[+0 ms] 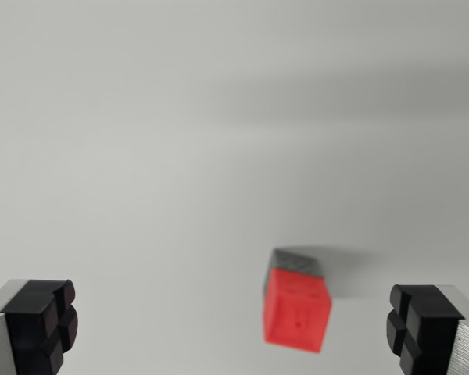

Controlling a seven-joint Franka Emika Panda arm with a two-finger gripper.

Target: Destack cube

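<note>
A red cube [297, 311] sits on top of a grey cube [298, 262], of which only a sliver of the far side shows behind it. The stack stands on a plain white surface in the lower right of the wrist view and looks blurred. My gripper [230, 328] is open, its two black-padded fingers [43, 322] at the bottom corners of the picture. The stack lies between the fingers, nearer the one on the wrist view's right, and nothing is held.
The white surface [180, 156] fills the whole view. A soft grey shadow band crosses the upper right.
</note>
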